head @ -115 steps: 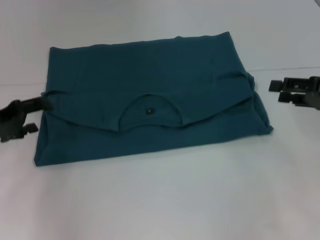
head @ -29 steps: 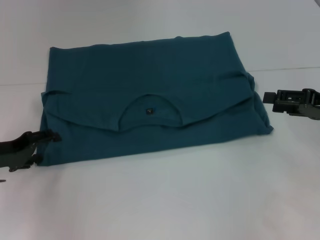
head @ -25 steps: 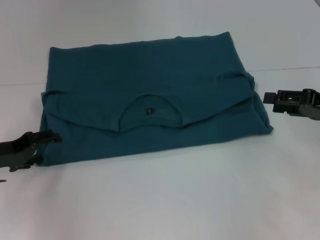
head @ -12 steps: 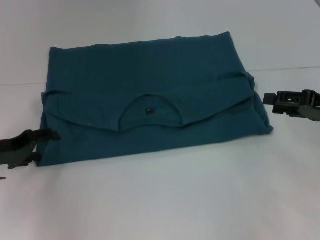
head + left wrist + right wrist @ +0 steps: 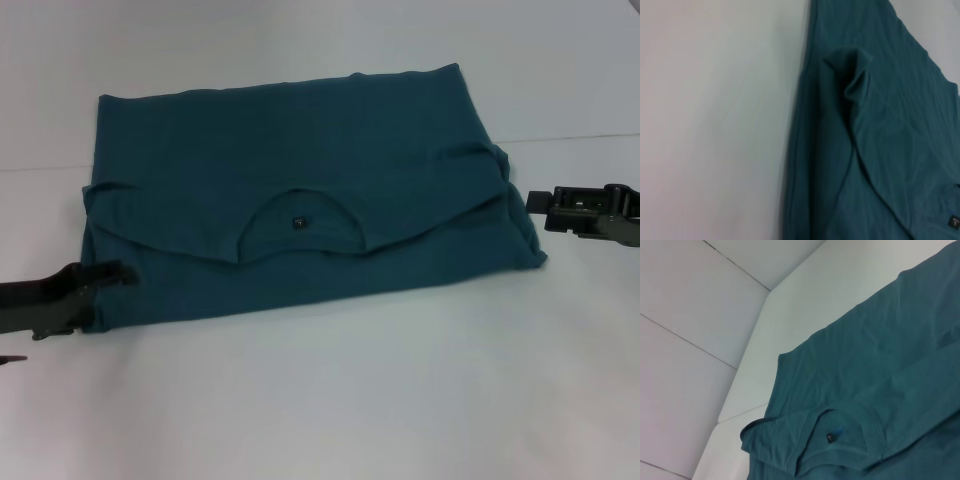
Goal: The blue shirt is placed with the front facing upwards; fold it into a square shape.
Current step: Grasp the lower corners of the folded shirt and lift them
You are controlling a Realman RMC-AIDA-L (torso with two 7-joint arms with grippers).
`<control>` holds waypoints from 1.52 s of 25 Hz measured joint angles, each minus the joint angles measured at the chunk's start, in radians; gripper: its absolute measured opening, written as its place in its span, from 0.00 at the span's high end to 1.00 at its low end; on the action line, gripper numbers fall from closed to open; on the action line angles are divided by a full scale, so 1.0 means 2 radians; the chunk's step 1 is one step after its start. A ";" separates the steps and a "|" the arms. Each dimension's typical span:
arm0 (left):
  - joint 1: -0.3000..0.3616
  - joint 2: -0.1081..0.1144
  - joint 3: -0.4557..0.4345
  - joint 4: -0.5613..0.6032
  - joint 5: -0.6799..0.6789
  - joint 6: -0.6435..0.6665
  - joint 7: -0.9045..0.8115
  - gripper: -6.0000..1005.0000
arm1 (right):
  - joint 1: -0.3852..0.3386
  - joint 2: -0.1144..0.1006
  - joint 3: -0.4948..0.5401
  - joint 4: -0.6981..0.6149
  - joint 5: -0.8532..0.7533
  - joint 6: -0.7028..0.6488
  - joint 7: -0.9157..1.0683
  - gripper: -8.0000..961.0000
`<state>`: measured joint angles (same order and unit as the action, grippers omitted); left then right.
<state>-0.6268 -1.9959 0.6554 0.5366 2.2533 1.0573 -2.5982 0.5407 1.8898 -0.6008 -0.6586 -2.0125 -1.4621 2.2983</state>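
Since a moment ago the left gripper [image 5: 110, 274] is creeping inward, its tip now reaching over the near-left corner of the blue T-shirt [image 5: 300, 190], while the right gripper [image 5: 545, 200] is holding just beside the shirt's right edge. The shirt is lying partly folded on the white bench [image 5: 350, 400], the collar flap turned down over its middle, with the small dark label [image 5: 296, 222] showing inside the round collar [image 5: 300, 215]. The left gripper is spread open; whether the right one is spread or closed cannot be told. This looks like both arms are lining up for a further fold. No containers are showing.
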 joint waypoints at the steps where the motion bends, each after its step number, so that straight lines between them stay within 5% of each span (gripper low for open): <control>1: -0.001 0.000 0.000 0.000 -0.001 0.000 0.000 0.20 | 0.000 0.000 0.000 0.000 0.000 0.000 0.000 0.28; 38: -0.011 0.004 0.015 -0.011 0.007 -0.009 -0.018 0.23 | -0.002 0.000 0.002 0.006 0.000 0.000 0.000 0.28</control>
<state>-0.6498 -1.9885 0.6856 0.5148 2.2676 1.0390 -2.6333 0.5368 1.8898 -0.5968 -0.6472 -2.0126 -1.4621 2.2979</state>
